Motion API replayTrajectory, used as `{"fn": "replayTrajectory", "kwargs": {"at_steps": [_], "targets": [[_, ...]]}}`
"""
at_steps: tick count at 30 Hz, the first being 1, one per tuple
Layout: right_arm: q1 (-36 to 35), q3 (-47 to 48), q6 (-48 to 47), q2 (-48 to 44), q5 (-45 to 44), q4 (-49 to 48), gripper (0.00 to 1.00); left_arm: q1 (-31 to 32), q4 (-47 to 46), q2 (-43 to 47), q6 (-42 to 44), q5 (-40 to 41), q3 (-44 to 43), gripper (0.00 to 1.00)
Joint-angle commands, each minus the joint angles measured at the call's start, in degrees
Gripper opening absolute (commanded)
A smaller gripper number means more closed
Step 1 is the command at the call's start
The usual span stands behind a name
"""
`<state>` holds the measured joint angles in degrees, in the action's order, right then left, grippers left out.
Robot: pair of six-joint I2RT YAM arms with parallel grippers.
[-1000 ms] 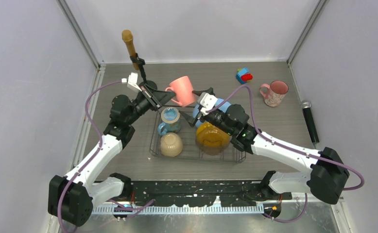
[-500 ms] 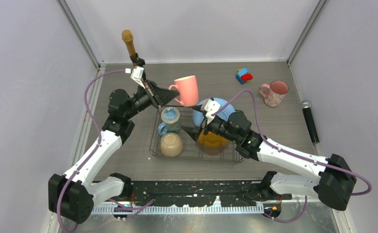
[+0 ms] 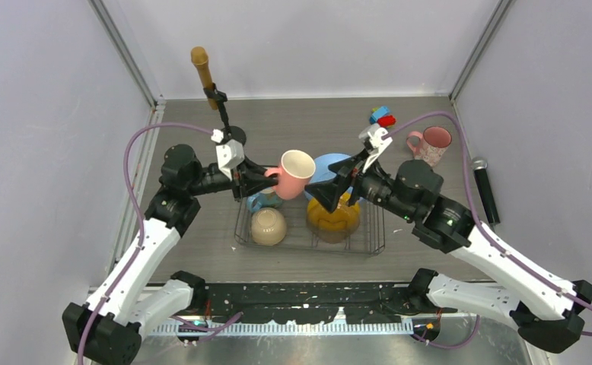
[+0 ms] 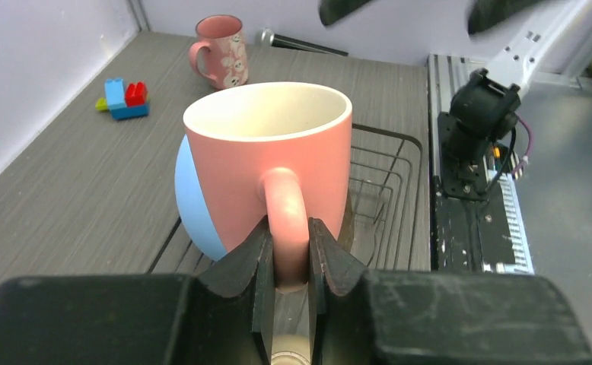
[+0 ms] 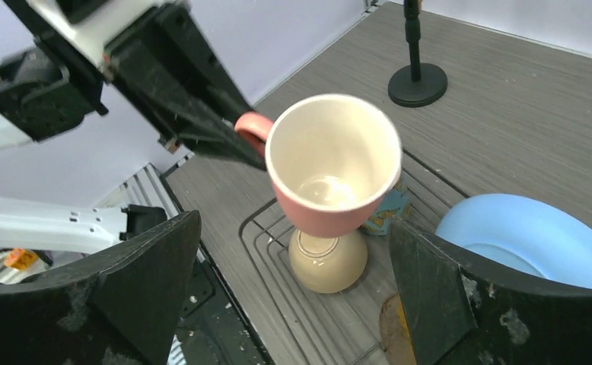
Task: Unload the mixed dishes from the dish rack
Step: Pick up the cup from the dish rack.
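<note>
My left gripper (image 3: 266, 180) (image 4: 287, 228) is shut on the handle of a plain pink mug (image 3: 294, 173) (image 4: 270, 152), which hangs above the dish rack (image 3: 369, 243) with its mouth turned toward the right arm. My right gripper (image 3: 329, 185) (image 5: 293, 224) stands wide open just right of the mug (image 5: 331, 163), holding nothing. In the rack are an upside-down beige bowl (image 3: 268, 226) (image 5: 331, 262), a blue mug (image 3: 261, 201) mostly hidden under the pink one, a yellow plate (image 3: 335, 217) and a light-blue plate (image 3: 325, 169) (image 5: 536, 236). A speckled pink mug (image 3: 431, 144) (image 4: 223, 57) stands on the table at the back right.
A brown microphone (image 3: 200, 65) on a black stand (image 5: 417, 80) is at the back left. A red-blue toy block (image 3: 383, 115) (image 4: 125, 97) lies near the back right, and a black microphone (image 3: 485, 186) along the right edge.
The left gripper has brought the pink mug forward over the rack, tipping its mouth rightward. The right arm has risen from the plates, and its open jaws now face the mug.
</note>
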<state>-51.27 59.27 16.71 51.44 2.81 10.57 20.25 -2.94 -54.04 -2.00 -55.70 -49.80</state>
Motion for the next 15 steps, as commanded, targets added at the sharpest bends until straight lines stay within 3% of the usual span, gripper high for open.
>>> {"fn": "replayTrajectory", "kwargs": {"at_steps": [1,7,15], "targets": [[0.0,5.8,5.8,-1.3,-7.1,10.0,0.97,0.0,-0.6,5.5,11.7,-9.2,2.4,0.00],[0.0,15.0,5.9,5.6,-2.8,23.5,0.85,0.0,-2.6,10.4,12.4,-10.7,7.1,0.00],[0.0,18.4,4.9,11.6,7.9,29.4,0.68,0.0,0.7,12.7,15.2,-12.0,7.8,0.00]]}}
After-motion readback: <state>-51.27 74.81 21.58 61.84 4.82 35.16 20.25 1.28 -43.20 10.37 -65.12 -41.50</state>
